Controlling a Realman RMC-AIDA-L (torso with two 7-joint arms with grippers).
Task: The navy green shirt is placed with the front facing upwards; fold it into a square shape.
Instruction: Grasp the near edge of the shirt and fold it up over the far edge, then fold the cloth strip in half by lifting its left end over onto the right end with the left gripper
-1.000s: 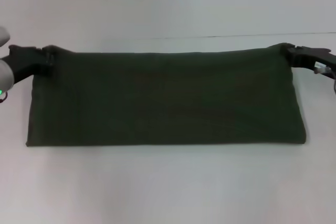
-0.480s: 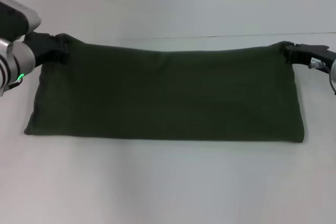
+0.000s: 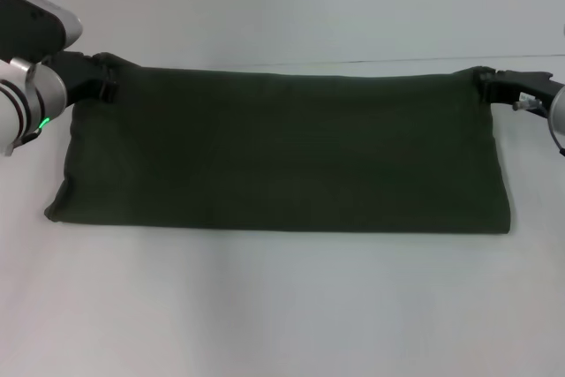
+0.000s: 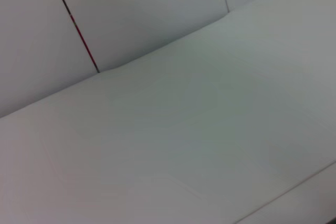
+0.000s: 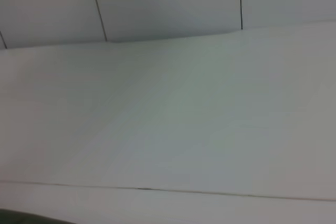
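Note:
The navy green shirt lies folded into a long dark olive band across the white table in the head view; no lettering shows. My left gripper is shut on its far left corner, which is raised off the table. On the opposite side my right gripper is shut on the far right corner. The near edge of the shirt rests on the table. Both wrist views show only bare white table and wall, with a sliver of dark cloth at one edge of the right wrist view.
The white table stretches wide in front of the shirt and behind it. A thin seam line runs across the far part of the table. A wall with panel joints stands beyond.
Both grippers have drawn the shirt's far edge away from me. The left corner moved most, and the cloth's left near corner slid slightly inward.

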